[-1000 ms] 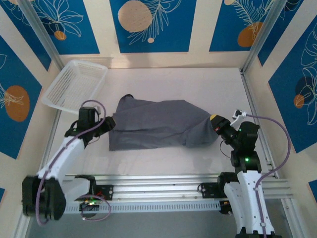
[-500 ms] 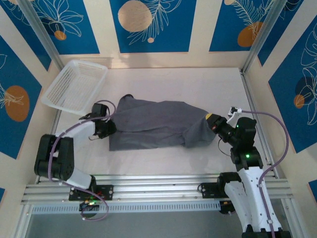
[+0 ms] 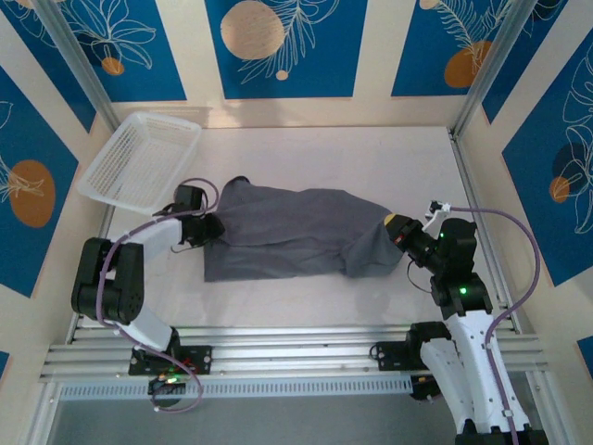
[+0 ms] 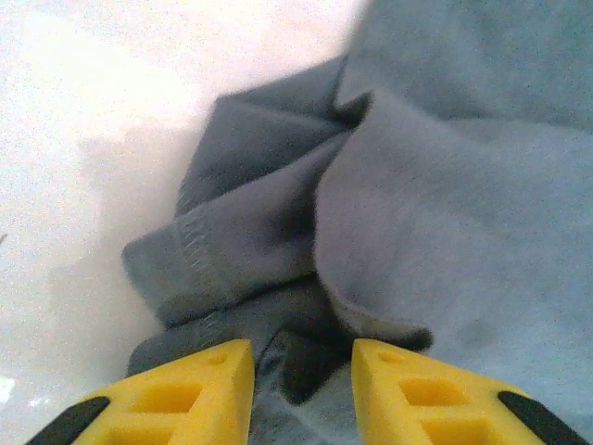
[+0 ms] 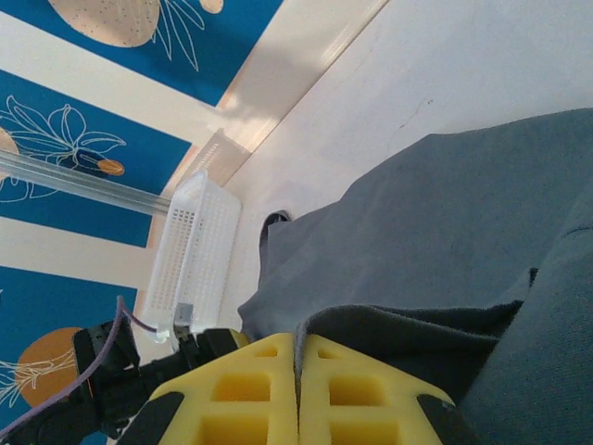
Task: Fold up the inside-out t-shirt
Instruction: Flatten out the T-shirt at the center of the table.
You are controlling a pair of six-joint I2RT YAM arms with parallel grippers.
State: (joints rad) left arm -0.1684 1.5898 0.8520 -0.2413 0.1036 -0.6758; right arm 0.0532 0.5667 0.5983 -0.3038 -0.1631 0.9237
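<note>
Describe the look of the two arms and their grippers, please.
The left arm and right arm have white shells with black joints, and each trails a purple cable. The left gripper and right gripper have blocky yellow fingers with square cut-outs and black patches.

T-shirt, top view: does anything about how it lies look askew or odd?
Yes. The t-shirt is not flat: its right end is drawn into a point at the shut right gripper, and its left end is crumpled, a stitched hem folded over in front of the open left gripper.
</note>
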